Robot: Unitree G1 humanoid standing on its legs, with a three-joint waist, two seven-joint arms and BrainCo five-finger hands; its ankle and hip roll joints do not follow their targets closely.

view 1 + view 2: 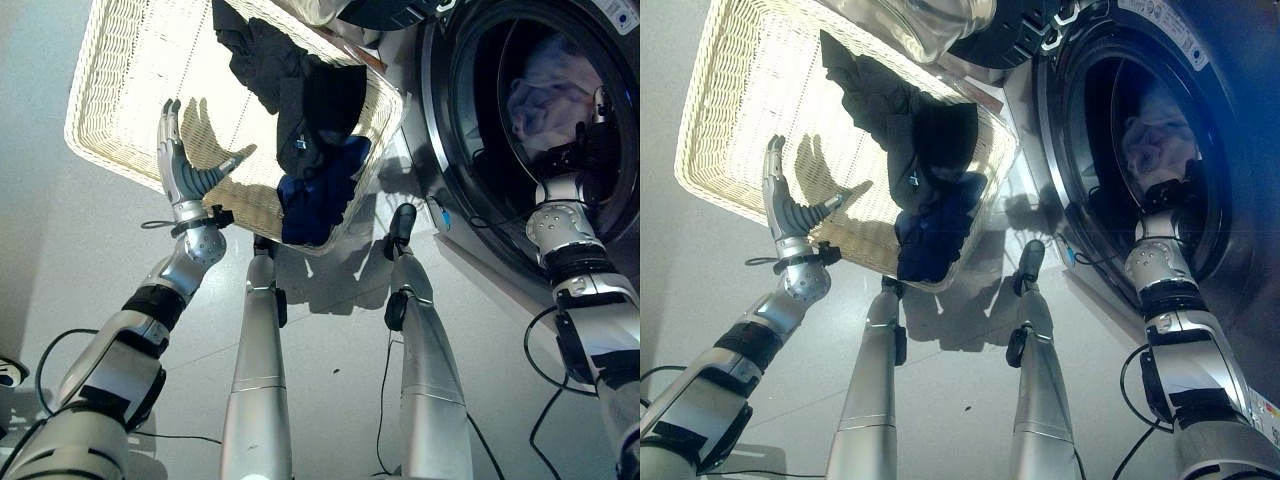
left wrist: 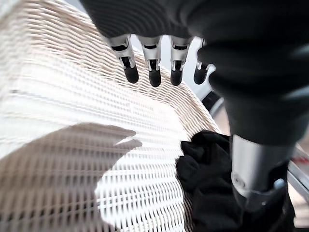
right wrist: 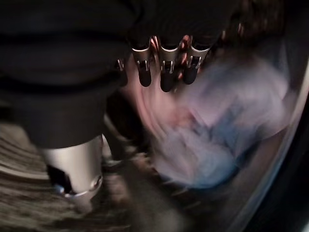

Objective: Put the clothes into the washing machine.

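Wicker basket [image 1: 120, 90] lies at the left, and the left hand [image 1: 180, 170] hovers over its bare weave, fingers straight and holding nothing. Dark and blue clothes [image 1: 310, 130] are heaped in the basket's right part. At the right, the right hand [image 3: 164, 67] reaches into the washing machine [image 1: 450, 120] drum, fingers straight, just above pale clothing [image 1: 545, 95] there.

Two silver-grey robot arms with rounded metal wrist joints and black bands. Left hand [image 1: 180, 170] and right hand [image 3: 164, 67] have dark ribbed covers and silver, dark-tipped fingers.
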